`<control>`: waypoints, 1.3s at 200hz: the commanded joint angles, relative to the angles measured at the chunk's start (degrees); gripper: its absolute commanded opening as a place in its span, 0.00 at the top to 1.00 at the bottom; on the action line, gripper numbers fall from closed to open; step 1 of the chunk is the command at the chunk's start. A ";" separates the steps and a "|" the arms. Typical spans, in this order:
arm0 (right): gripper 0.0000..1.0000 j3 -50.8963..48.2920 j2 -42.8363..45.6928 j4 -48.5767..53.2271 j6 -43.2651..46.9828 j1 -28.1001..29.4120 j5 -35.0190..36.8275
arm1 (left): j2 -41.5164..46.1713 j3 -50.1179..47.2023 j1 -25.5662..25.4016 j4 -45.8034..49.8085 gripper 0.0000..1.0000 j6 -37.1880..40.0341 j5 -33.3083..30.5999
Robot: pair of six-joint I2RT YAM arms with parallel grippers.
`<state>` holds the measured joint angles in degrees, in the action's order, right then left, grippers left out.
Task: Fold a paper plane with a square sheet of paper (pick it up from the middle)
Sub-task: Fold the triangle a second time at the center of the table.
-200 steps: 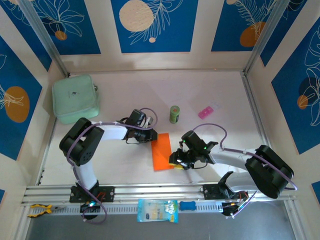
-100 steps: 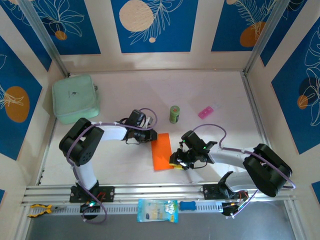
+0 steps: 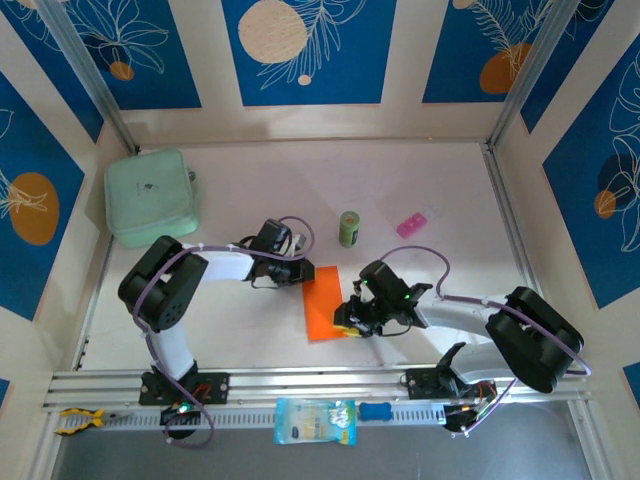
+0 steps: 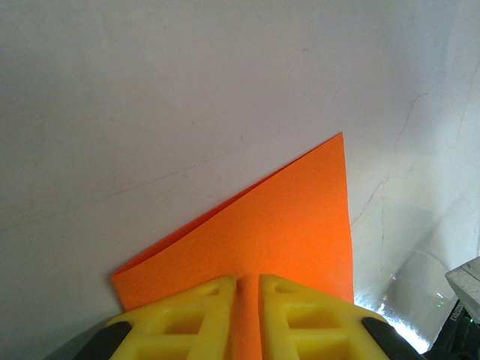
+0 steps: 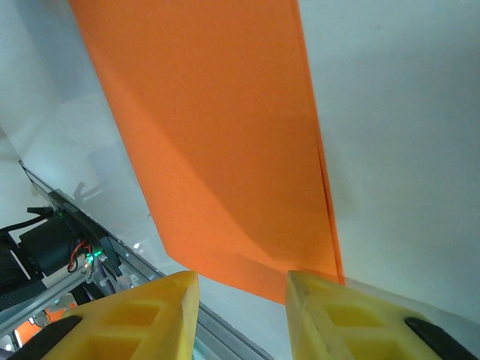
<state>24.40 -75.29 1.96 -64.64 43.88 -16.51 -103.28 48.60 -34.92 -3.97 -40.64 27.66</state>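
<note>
The square sheet of paper (image 3: 323, 303) is bright orange and lies folded over into a narrow strip on the white table. My left gripper (image 3: 303, 272) sits at the strip's far left corner. In the left wrist view its yellow fingers (image 4: 187, 315) stand almost together, with a ridge of the paper (image 4: 292, 217) pinched in the slit between them. My right gripper (image 3: 345, 325) is at the strip's near right corner. Its jaws (image 5: 241, 296) are open, low over the table and astride the paper's (image 5: 217, 135) near edge, the right finger at the doubled side edge.
A mint-green pouch (image 3: 152, 196) lies at the back left. A small green can (image 3: 348, 229) and a pink packet (image 3: 412, 223) stand beyond the paper. On the front rail are a blue-and-white packet (image 3: 314, 421) and a yellow-handled tool (image 3: 78, 420).
My right gripper has edged left, closer onto the paper's near corner, and its jaws have narrowed a little. The left gripper and the paper have stayed in place.
</note>
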 commanded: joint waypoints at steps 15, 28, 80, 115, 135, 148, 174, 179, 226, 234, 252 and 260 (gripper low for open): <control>0.63 2.14 1.45 5.92 -0.17 0.93 2.49 | -1.68 -2.08 0.13 1.94 0.83 -0.75 -1.15; 0.63 2.06 3.02 8.54 -0.27 1.04 3.82 | -1.48 -2.21 0.18 1.88 0.84 -0.75 -1.34; 0.63 0.30 4.92 10.35 -1.50 0.95 3.34 | -1.32 -2.04 0.20 2.21 0.84 -0.73 -1.23; 0.63 0.09 3.25 9.56 -1.81 1.05 3.33 | -1.31 -1.93 0.20 2.12 0.83 -0.85 -1.05; 0.63 -0.06 1.71 7.99 -1.80 1.12 2.54 | -1.35 -1.93 0.24 2.12 0.83 -0.84 -1.03; 0.63 0.33 0.73 7.61 -1.73 1.29 2.43 | -1.39 -1.93 0.20 2.06 0.84 -0.78 -0.99; 0.63 0.47 -0.50 6.35 -2.06 1.45 2.63 | -1.39 -2.02 0.20 1.90 0.83 -1.02 -0.94; 0.63 0.52 -0.65 5.95 -2.19 1.57 2.63 | -1.37 -2.06 0.22 1.94 0.84 -1.02 -0.99; 0.63 1.64 -1.36 1.48 -2.59 1.56 1.90 | -1.48 -1.84 0.20 1.86 0.84 -1.11 -0.77; 0.63 1.95 -1.18 1.56 -2.52 1.56 2.21 | -1.39 -1.84 0.21 1.86 0.83 -1.11 -0.77; 0.63 2.03 -0.28 1.45 -2.59 1.56 2.62 | -1.44 -1.84 0.25 1.86 0.84 -1.11 -0.69; 0.63 2.00 0.08 1.38 -2.59 1.47 2.77 | -1.48 -1.84 0.25 1.86 0.84 -1.11 -0.68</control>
<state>25.30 -74.76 8.60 -66.70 44.66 -13.91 -103.24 48.34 -34.81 -4.54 -41.67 27.88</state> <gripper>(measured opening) 0.374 0.166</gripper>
